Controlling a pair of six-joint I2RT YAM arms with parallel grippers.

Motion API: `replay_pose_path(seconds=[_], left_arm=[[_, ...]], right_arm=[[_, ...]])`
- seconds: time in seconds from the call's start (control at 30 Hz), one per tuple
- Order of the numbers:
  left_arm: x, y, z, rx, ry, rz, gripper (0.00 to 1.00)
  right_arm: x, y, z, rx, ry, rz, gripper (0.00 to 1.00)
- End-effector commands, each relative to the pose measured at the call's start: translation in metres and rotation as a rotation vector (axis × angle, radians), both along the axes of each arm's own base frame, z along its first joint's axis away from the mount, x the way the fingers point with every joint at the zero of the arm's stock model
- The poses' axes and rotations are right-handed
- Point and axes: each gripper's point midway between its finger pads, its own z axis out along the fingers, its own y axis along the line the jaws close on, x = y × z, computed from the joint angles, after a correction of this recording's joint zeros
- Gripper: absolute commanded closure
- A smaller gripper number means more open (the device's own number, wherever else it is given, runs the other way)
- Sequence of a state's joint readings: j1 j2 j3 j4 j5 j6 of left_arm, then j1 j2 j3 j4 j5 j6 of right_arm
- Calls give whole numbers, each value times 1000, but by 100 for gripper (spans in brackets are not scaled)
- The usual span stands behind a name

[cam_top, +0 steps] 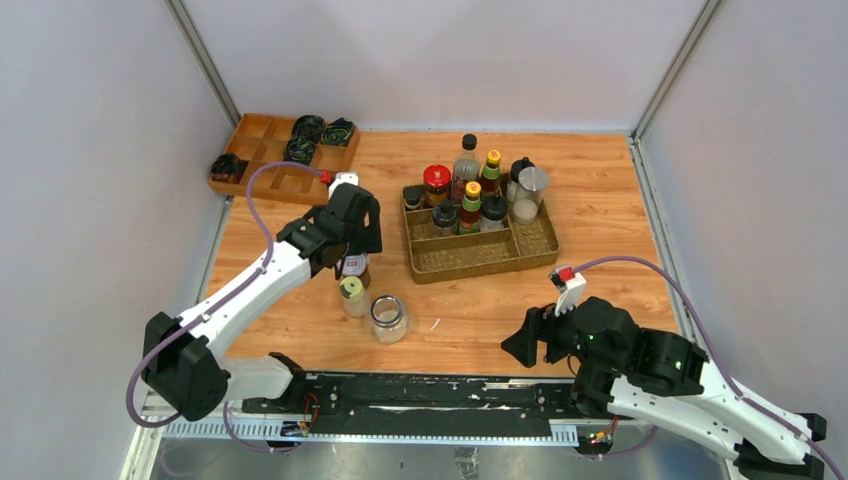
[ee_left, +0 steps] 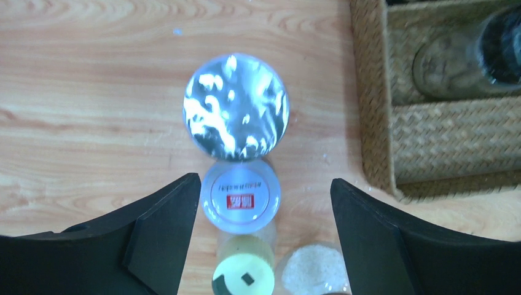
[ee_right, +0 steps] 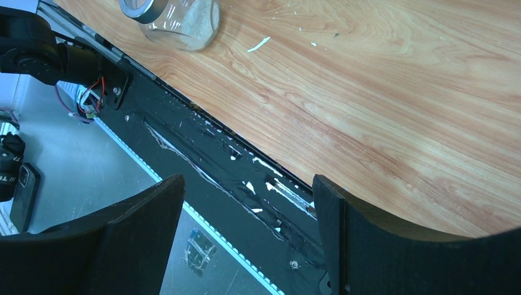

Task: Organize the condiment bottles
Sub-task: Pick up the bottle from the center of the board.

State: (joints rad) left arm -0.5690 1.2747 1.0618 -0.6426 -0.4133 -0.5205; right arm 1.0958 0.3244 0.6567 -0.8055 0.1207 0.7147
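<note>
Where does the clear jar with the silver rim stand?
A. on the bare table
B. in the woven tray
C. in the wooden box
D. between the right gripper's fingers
A: the clear jar stands on the table, outside the woven tray, close to its near left corner.

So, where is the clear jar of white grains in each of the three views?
Top external: the jar sits near the front edge, left of centre.
Left wrist: jar at the bottom edge, right of centre.
Right wrist: jar in the top left corner.
Shared landmark: the wooden table.
</note>
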Motion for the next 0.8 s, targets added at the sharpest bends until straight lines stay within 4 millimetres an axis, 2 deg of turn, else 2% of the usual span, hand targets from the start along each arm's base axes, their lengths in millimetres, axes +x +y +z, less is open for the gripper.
replay_pose_path(seconds=[0.0, 0.1, 0.27, 0.47, 0.63, 0.77], left_arm=[[-34, 7, -26, -68, 94, 47, 17], [-48, 3, -40, -88, 140, 22, 19], [-66, 2, -48, -99, 146, 8, 19], [-74, 7, -61, -78, 175, 4, 19], [-76, 8, -60, -80, 164, 6, 19], [-77, 2, -49, -101, 146, -17, 20]], right_arm=[[-2, 7, -5, -12, 15, 25, 19], [-2, 12, -7, -19, 18, 38, 19], [0, 19, -9, -28, 21, 50, 19], [2, 25, -9, -32, 20, 63, 19], [3, 23, -7, -34, 11, 55, 19], [6, 20, -1, -34, -9, 46, 18]])
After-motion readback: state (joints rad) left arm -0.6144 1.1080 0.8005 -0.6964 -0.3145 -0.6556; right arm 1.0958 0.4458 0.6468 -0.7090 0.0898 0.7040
